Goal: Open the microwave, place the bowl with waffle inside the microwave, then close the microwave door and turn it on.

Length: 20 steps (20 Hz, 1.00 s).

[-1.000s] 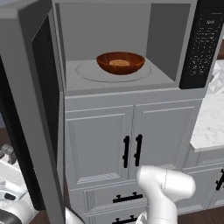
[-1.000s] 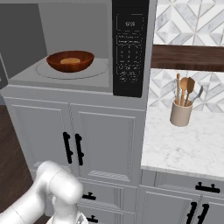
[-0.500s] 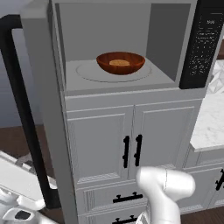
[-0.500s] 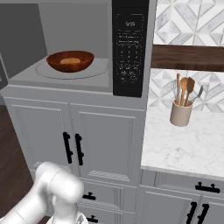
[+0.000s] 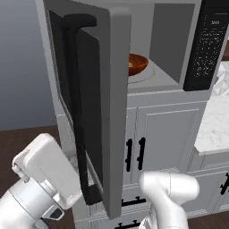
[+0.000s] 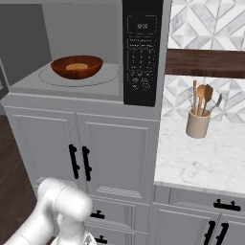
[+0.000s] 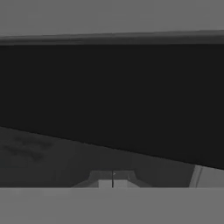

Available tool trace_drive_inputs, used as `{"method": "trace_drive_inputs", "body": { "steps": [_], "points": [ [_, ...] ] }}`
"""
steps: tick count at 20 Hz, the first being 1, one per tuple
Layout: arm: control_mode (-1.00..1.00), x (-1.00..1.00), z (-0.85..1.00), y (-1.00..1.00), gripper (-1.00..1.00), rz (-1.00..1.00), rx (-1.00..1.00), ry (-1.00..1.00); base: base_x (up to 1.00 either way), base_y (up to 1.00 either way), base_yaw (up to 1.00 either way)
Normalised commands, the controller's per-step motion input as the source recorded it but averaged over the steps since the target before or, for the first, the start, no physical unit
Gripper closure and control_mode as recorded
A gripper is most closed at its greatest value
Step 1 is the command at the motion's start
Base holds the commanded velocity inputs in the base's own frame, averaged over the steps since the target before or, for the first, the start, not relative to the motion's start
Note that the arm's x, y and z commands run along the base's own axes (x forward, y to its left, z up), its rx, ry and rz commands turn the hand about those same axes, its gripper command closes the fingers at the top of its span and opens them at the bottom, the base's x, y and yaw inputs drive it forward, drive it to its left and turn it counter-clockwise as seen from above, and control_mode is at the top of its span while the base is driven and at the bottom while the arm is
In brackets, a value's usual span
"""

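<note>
Grey panelled kitchen cabinets are framing the microwave (image 6: 86, 48), where the bowl with waffle (image 6: 76, 66) is already sitting on the round turntable (image 6: 103, 76). Judging by that, loading is done. The microwave door (image 5: 96, 107) is standing roughly half-swung, so shutting it and pressing the keypad (image 6: 142, 52) remain. The gripper (image 7: 113, 180) is showing its fingertips pressed together, holding nothing, facing the dark door window.

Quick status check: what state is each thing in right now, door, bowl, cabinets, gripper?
microwave door: partly open, swung across part of the cavity.
bowl with waffle: inside the microwave, upright on the turntable.
cabinet doors: shut.
utensil crock: upright on the counter, utensils inside.
gripper: fingertips together, close against the door's dark window.
</note>
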Motion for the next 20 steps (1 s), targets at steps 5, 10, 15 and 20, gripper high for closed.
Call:
{"method": "trace_drive_inputs", "body": {
  "steps": [5, 10, 15, 20],
  "points": [
    [-1.00, 0.00, 0.59, -1.00, 1.00, 0.22, 0.36, 0.18, 0.00, 0.00, 0.00],
    [-1.00, 0.00, 0.53, -1.00, 1.00, 0.18, 0.35, 0.27, 0.00, 0.00, 0.00],
    [-1.00, 0.24, 0.15, -1.00, 1.00, 0.18, 0.27, 0.29, 0.00, 0.00, 0.00],
    [-1.00, 0.58, 0.00, -1.00, 1.00, 0.20, 0.24, 0.17, 0.00, 0.00, 0.00]
  ]
}}
